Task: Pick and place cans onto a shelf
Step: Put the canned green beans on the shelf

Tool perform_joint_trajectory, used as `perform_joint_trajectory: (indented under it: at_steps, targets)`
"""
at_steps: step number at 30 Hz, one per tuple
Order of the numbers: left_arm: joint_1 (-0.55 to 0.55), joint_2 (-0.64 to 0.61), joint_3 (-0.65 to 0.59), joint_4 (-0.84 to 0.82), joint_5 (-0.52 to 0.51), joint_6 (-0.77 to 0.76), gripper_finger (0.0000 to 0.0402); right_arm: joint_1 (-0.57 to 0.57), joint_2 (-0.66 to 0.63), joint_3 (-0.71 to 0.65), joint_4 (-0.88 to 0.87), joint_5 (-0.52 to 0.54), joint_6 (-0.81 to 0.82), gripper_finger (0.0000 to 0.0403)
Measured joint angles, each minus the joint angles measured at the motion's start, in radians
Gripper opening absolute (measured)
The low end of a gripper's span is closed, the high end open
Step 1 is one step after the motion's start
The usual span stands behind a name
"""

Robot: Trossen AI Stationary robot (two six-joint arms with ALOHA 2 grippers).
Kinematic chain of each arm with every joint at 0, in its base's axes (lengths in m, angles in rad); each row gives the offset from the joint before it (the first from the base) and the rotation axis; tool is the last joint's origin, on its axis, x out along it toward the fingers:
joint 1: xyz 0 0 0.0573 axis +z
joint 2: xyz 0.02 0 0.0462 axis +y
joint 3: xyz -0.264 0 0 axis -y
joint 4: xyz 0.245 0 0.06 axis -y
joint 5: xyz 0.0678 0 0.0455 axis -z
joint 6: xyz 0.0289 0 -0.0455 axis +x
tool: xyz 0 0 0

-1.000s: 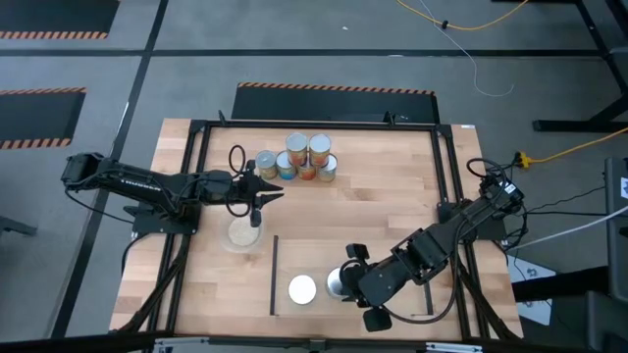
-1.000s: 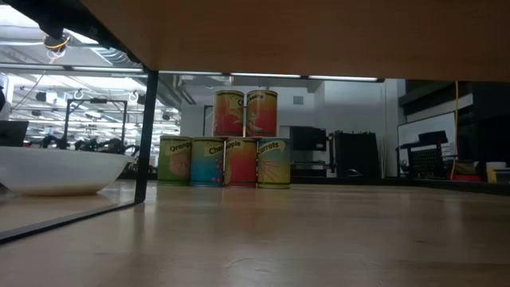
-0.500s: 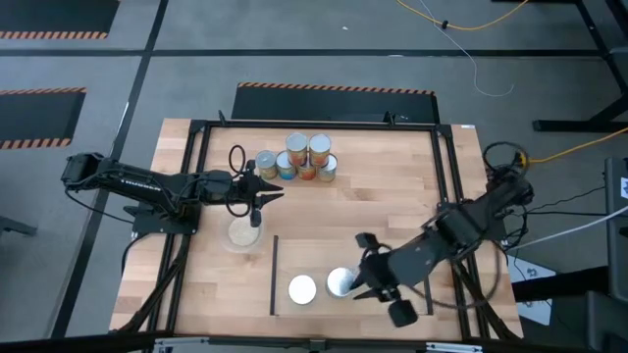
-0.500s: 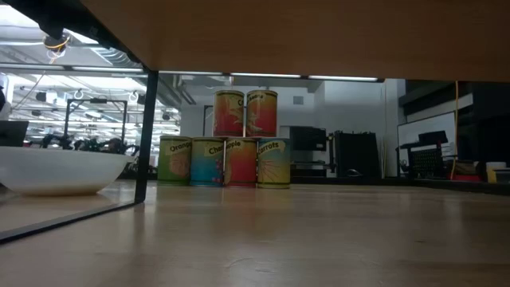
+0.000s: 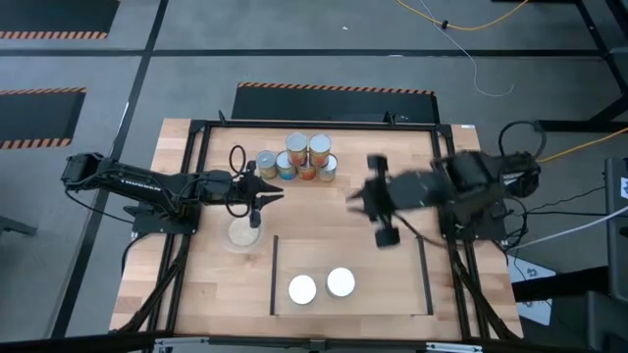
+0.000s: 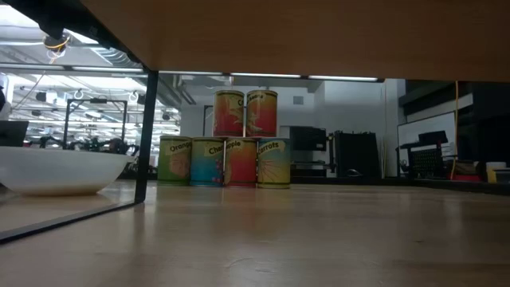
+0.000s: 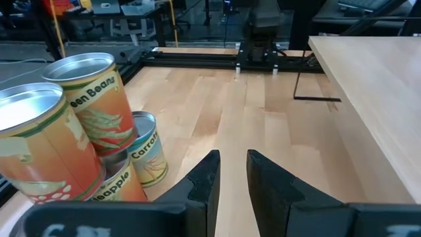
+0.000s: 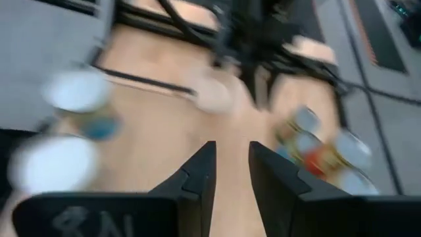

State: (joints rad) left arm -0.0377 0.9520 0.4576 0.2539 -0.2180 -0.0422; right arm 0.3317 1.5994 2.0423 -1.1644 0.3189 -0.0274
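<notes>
Now right tool (image 5: 374,203) empty, fingers apart, 2 cans (image 5: 340,282) on shelf (image 5: 392,294), dish (image 5: 243,233) beside left tool (image 5: 261,192)

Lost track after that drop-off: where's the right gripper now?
In the high view the right gripper is over the table's right half, between the can stack and the shelf, empty.

can (image 7: 99,105) "Green Beans", can (image 6: 273,162) "Carrots"

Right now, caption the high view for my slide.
Two cans stand on the shelf; right pincer empty mid-table, six cans stacked behind.
</notes>
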Motion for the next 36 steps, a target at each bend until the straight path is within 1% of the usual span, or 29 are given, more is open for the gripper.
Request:
perform_joint_trajectory:
  at_steps: [3,9,14,18,21,30,36]
  targets:
    - [0.0,0.0,0.0,-0.004,0.002,0.0,0.0069,-0.109,0.001,-0.003,-0.048,-0.034,-0.033,0.0095]
    - [0.0,0.0,0.0,-0.006,0.0,0.0,0.0069,-0.302,0.022,-0.003,-0.023,-0.193,-0.129,0.0095]
    - [0.0,0.0,0.0,-0.011,0.0,0.0,0.0069,-0.412,0.055,-0.003,-0.006,-0.211,-0.184,0.0095]
    - [0.0,0.0,0.0,-0.016,0.0,0.0,0.0069,-0.47,0.1,-0.003,-0.005,-0.24,-0.191,0.0095]
    - [0.0,0.0,0.0,-0.017,0.0,0.0,0.0069,-0.499,0.141,-0.004,-0.003,-0.242,-0.196,0.0095]
    - [0.0,0.0,0.0,-0.018,0.0,0.0,0.0069,-0.563,0.257,-0.005,0.084,-0.242,-0.22,0.0095]
    - [0.0,0.0,0.0,-0.018,0.0,0.0,0.0069,-0.598,0.306,-0.005,0.107,-0.242,-0.212,0.0095]
